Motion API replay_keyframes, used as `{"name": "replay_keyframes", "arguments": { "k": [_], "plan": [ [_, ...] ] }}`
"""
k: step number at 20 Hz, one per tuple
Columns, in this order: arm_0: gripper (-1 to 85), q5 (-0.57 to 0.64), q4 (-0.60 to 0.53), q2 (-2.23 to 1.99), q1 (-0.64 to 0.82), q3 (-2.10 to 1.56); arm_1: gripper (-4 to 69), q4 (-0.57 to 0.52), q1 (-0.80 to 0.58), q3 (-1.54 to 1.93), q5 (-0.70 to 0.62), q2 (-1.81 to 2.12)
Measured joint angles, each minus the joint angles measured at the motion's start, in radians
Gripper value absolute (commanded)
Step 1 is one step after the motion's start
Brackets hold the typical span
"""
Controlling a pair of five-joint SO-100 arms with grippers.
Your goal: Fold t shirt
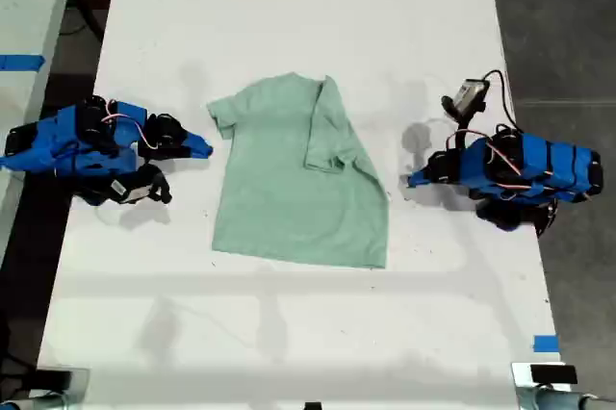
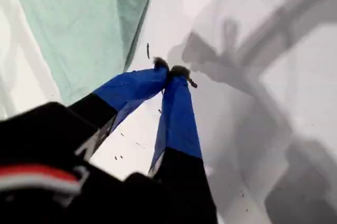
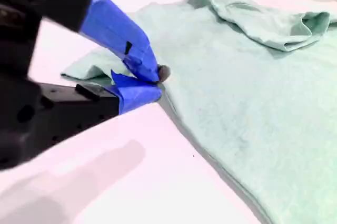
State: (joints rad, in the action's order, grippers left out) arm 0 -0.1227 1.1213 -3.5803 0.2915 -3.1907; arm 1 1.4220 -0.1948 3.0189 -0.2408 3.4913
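The pale mint-green t shirt (image 1: 289,189) lies flat in the middle of the white table (image 1: 289,6). Its sleeve side on the exterior view's right is folded inward over the body. My first gripper (image 1: 412,180) rests just off the shirt's edge on the exterior view's right. The first wrist view shows my first gripper (image 2: 171,70) shut and empty over bare table, with the shirt (image 2: 68,24) beside it. My second gripper (image 1: 204,150) sits by the sleeve on the exterior view's left. Close up, my second gripper (image 3: 155,79) is shut at the hem of the shirt (image 3: 237,103), below the sleeve, with no cloth visibly between the tips.
A small grey camera unit (image 1: 470,94) with a black cable stands behind the first arm. A blue tape mark (image 1: 545,343) sits near the table's front corner on the exterior view's right. Dark floor (image 1: 568,25) lies past that table edge.
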Motion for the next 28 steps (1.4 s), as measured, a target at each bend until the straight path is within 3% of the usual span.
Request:
{"name": "replay_keyframes", "arguments": {
  "k": [1, 4, 5, 14, 18, 21, 25, 28],
  "plan": [
    [0.9, 0.000, 0.000, 0.000, 0.002, 0.000, 1.7, 0.000, 0.000, 0.000, -0.006, 0.000],
    [0.6, 0.000, 0.000, 0.000, 0.225, 0.000, 1.7, -0.006, -0.023, 0.000, -0.058, 0.000],
    [0.4, 0.000, 0.000, 0.000, 0.236, 0.000, 1.7, -0.006, -0.020, 0.000, -0.058, 0.000],
    [-0.1, -0.057, -0.003, 0.035, 0.184, 0.043, 1.7, -0.006, -0.025, 0.000, -0.064, 0.000],
    [12.1, -0.081, 0.043, 0.437, 0.181, 0.308, 1.7, -0.006, -0.029, 0.000, -0.064, 0.000],
    [13.4, 0.063, 0.101, 0.922, 0.290, 0.617, 1.7, -0.006, -0.029, 0.000, -0.064, 0.000],
    [15.1, 0.344, 0.140, 1.345, 0.569, 0.845, 1.7, -0.006, -0.029, 0.000, -0.064, 0.000],
    [16.7, 0.400, 0.130, 1.537, 0.607, 0.943, 1.7, -0.006, -0.029, 0.000, -0.064, 0.000]
  ]
}}
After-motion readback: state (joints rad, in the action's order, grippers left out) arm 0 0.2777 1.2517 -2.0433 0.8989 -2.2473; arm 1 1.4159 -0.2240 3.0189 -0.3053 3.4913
